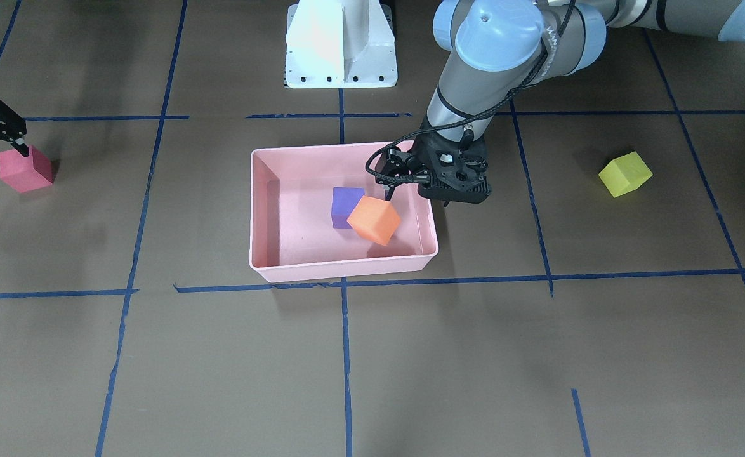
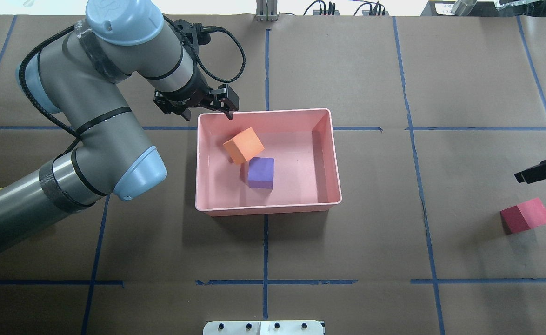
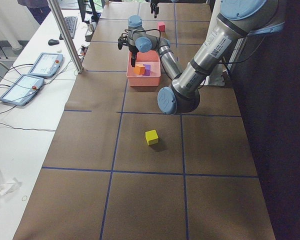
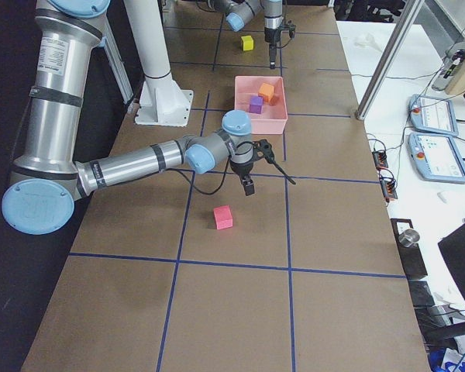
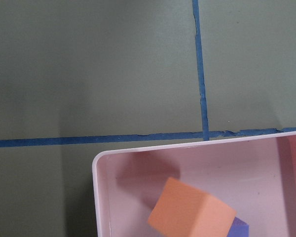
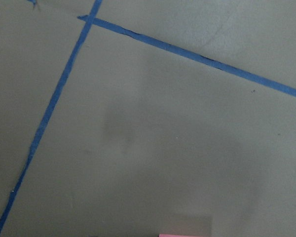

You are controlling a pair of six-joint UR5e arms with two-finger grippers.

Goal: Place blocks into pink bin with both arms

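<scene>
**Two blocks binned, two on the table**

Your left arm [image 2: 91,121] reaches to a corner of the pink bin [image 2: 268,210]. In the bin, the orange block [image 2: 243,145] sits tilted, against the purple block [image 2: 260,172]. The red block [image 2: 526,215] and the yellow-green block [image 1: 625,173] lie on the table, well apart. The left gripper [image 1: 415,190] is spread and holds nothing. The right gripper [image 2: 536,144], also spread, hovers near the red block.
</scene>
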